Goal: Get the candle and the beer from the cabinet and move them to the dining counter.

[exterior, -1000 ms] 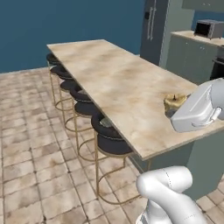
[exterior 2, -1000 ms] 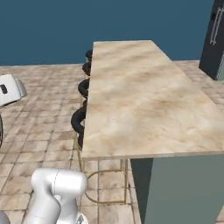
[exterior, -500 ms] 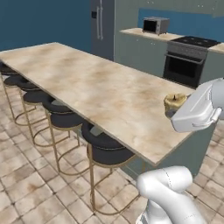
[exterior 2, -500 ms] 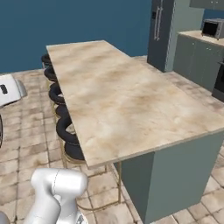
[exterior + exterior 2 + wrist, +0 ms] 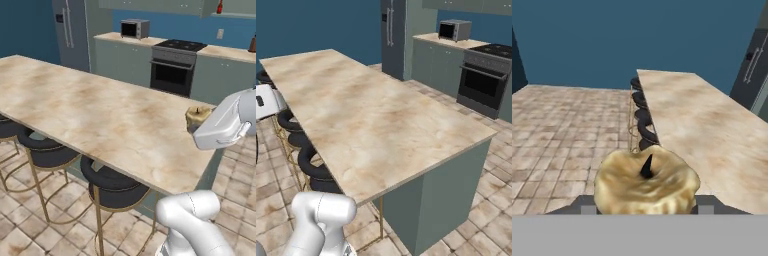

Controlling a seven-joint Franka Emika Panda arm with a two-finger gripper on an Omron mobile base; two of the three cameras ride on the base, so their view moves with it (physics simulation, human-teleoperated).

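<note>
Across both base views the whole scene has swung since the earlier frames, so the camera moved: the table (image 5: 90,115) now fills the foreground, with the refrigerator (image 5: 70,30), microwave (image 5: 134,28) and oven (image 5: 175,65) behind. Black stools (image 5: 112,187) line its near edge. Raised level over the table's right end, the arm carries the hand (image 5: 644,206) pointing along the tabletop. Its fingers are clamped on the candle (image 5: 646,181), a tan wavy-rimmed stub with a dark wick, also seen by the arm (image 5: 197,117).
</note>
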